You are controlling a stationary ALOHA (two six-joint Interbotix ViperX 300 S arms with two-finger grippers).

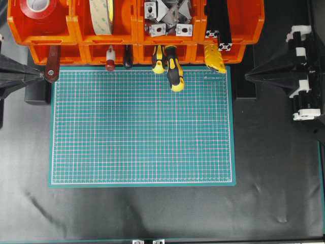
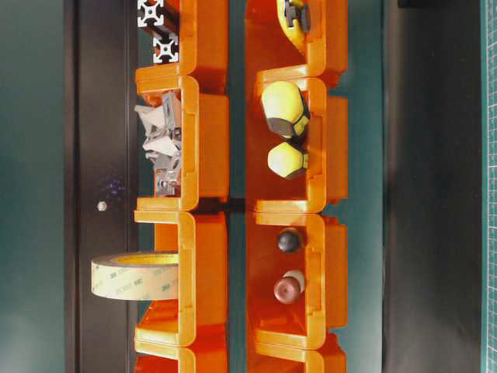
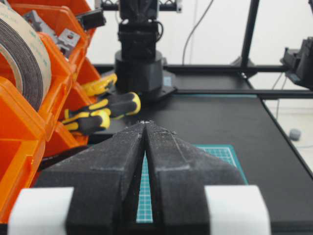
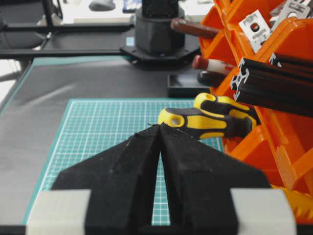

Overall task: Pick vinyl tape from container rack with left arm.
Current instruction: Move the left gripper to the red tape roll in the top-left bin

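**One red roll in the rack's top left bin, both grippers closed and empty**

One vinyl tape (image 1: 39,7), glossy red with a white core ring, lying in the upper-tier bin at the overhead view's left end, partly cut off by the picture's top edge. Next bin over: a larger cream tape roll (image 1: 103,16) standing on edge, its side marked with small printed letters in the table-level view (image 2: 136,275). Further along the upper tier of the orange container rack (image 1: 133,31): grey metal brackets (image 1: 167,18), then black aluminium profiles (image 1: 219,25). Lower tier: a dark red-brown handle (image 1: 52,66) poking out below the red roll, a small red-and-white handle (image 1: 110,58) and a black one beside it, then two yellow-and-black screwdrivers (image 1: 171,66) jutting over the edge of the green cutting mat (image 1: 142,127), and a yellow tool (image 1: 215,58) at the far end.

Left gripper (image 3: 145,123) with fingers pressed together, nothing between them, high above the mat's left edge, well apart from the red roll. Right gripper (image 4: 159,126) likewise pressed together and empty, parked at the table's right side.
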